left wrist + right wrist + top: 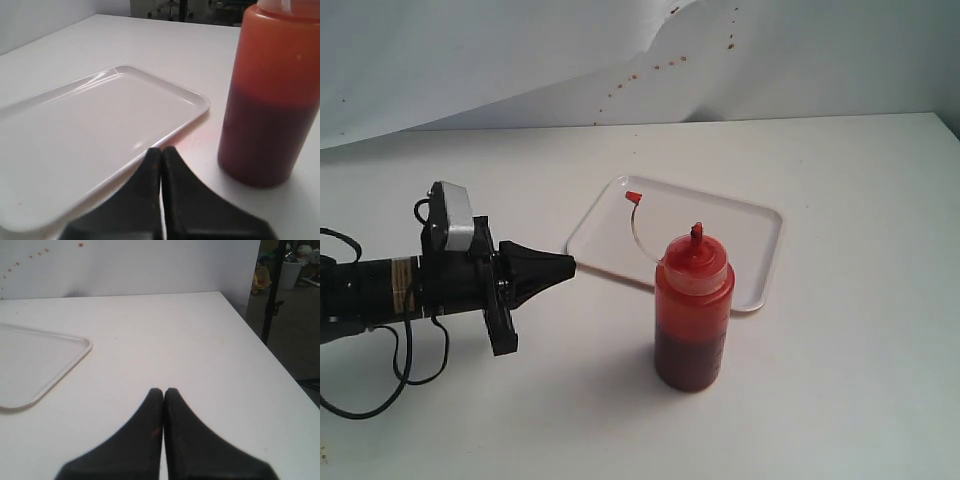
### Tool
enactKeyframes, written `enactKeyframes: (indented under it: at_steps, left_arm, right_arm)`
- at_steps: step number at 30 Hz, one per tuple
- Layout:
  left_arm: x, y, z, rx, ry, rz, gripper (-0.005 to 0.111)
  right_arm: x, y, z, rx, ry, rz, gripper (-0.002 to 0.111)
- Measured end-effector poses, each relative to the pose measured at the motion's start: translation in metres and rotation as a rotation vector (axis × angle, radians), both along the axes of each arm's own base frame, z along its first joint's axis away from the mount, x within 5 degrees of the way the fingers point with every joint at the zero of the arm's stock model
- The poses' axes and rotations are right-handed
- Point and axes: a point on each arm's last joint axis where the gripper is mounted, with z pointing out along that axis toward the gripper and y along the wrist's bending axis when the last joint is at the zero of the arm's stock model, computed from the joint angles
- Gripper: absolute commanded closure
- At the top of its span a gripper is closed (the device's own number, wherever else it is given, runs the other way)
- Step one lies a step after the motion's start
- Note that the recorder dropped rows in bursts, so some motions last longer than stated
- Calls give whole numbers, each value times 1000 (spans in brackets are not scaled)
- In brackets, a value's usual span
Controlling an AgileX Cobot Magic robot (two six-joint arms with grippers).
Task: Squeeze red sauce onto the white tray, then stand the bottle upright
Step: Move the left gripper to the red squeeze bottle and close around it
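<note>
Left gripper: closed, empty, 9 o'clock of bottle.
Right gripper: closed, empty.
Bottle: stood upright, seemingly just beside white tray's 6 o'clock rim.

A creased white paper backdrop, flecked with reddish specks, is hanging behind a white table in soft light. Beyond the table's edge, a dark pole and pale bin are standing on grey floor.

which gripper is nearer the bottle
The left gripper: the bottle stands close by its shut tips. The right gripper has only the white tray in view.
</note>
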Motion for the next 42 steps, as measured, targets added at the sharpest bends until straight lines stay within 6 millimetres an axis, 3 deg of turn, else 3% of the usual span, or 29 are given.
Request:
enactKeyframes:
  at_steps: [4, 6, 7, 8, 11, 23, 30, 38, 42]
  left_arm:
    - [-4, -1, -7, 11, 19, -36, 97]
    - [-4, -1, -8, 11, 23, -36, 84]
    - [-4, -1, -9, 11, 24, -37, 74]
    - [-4, -1, -9, 11, 24, -37, 51]
    - [-3, -1, -9, 9, 26, -29, 4]
    - [-2, -5, -10, -19, 70, 2, 3]
    - [-17, -41, -9, 8, -15, -128, 3]
    - [-19, -75, -3, -27, -32, -126, 3]
    - [-22, -90, -10, 98, 1, -201, 3]
  right_arm:
    - [0, 0, 0, 0, 0, 0, 108]
    - [0, 0, 0, 0, 0, 0, 108]
    - [0, 0, 0, 0, 0, 0, 108]
    - [0, 0, 0, 0, 0, 0, 108]
    - [0, 0, 0, 0, 0, 0, 108]
    - [0, 0, 0, 0, 0, 0, 108]
    - [0, 0, 0, 0, 0, 0, 108]
    - [0, 0, 0, 0, 0, 0, 108]
    - [0, 0, 0, 0, 0, 0, 108]
